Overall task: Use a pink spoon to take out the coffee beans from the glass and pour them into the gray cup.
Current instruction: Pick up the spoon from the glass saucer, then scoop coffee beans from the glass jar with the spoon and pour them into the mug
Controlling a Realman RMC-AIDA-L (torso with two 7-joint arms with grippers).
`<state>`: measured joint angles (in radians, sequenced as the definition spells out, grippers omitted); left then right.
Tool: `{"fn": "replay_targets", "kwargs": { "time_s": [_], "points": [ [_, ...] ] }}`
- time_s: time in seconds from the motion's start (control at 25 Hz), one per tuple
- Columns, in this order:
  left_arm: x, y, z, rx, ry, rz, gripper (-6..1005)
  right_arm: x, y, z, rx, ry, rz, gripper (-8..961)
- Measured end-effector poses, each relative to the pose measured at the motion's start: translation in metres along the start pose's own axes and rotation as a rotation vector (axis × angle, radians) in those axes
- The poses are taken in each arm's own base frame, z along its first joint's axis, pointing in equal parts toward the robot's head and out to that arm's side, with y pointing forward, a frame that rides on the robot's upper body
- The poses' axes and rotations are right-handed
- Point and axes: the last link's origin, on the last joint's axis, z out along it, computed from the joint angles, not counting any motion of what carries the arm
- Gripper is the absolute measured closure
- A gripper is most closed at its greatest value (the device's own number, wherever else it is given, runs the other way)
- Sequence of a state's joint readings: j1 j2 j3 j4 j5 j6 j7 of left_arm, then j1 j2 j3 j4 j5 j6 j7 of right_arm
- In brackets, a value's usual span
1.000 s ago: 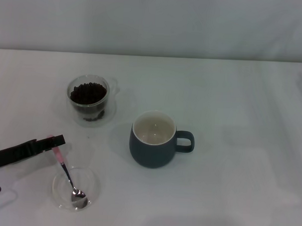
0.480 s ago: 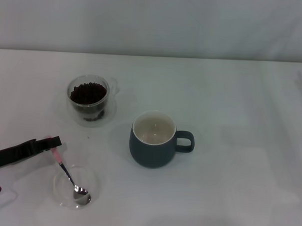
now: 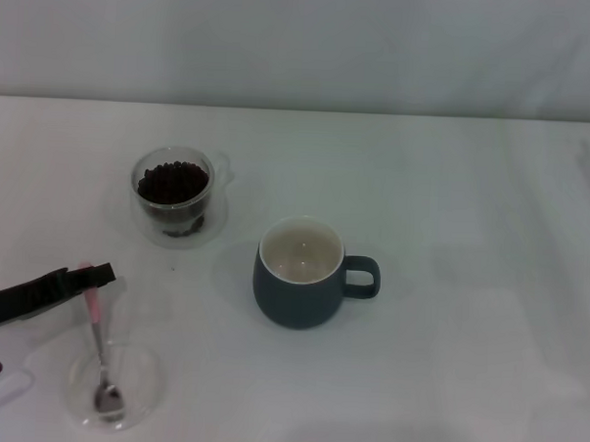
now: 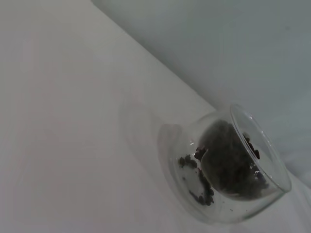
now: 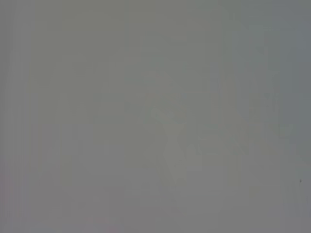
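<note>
Left gripper [image 3: 95, 276] low at the near left of the table [image 3: 449, 286], dark fingers closed on the pink end of the spoon [image 3: 98, 345]. Spoon hangs almost straight toward the near edge, silver bowl down inside a flat clear dish [image 3: 113, 389] at the near left corner. Whether the bowl touches the dish floor cannot be told.

Glass [image 3: 174, 196] upright farther back on the left, well apart from the gripper, filled near the rim with beans [image 3: 171, 181]. Same glass [image 4: 228, 165] in the left wrist view, with beans [image 4: 228, 160] heaped in the inner wall and a few loose ones between the walls lower down.

Cup [image 3: 301, 272] upright near the table's middle, to the right of the glass and nearer, handle pointing right, cream inside bare.

Right gripper nowhere in sight; right wrist view only a plain grey blur.
</note>
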<state>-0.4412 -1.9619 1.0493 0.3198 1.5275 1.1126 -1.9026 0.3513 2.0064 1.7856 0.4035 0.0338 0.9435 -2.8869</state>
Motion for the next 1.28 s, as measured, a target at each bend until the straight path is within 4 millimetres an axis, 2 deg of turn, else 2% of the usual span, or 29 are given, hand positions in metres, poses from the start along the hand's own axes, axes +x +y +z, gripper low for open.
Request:
{"fn": "replay_targets", "kwargs": {
  "time_s": [0.64, 0.92, 1.28],
  "points": [
    [0.006, 0.005, -0.002, -0.035, 0.023, 0.005, 861, 0.0, -0.001, -0.001, 0.002, 0.002, 0.0, 116],
    [0.012, 0.003, -0.013, -0.042, 0.059, 0.007, 861, -0.001, -0.004, 0.0, 0.014, -0.002, 0.002, 116],
    [0.03, 0.006, -0.031, -0.085, 0.17, 0.028, 860, 0.0, -0.005, -0.002, 0.017, 0.002, 0.001, 116]
  ]
}}
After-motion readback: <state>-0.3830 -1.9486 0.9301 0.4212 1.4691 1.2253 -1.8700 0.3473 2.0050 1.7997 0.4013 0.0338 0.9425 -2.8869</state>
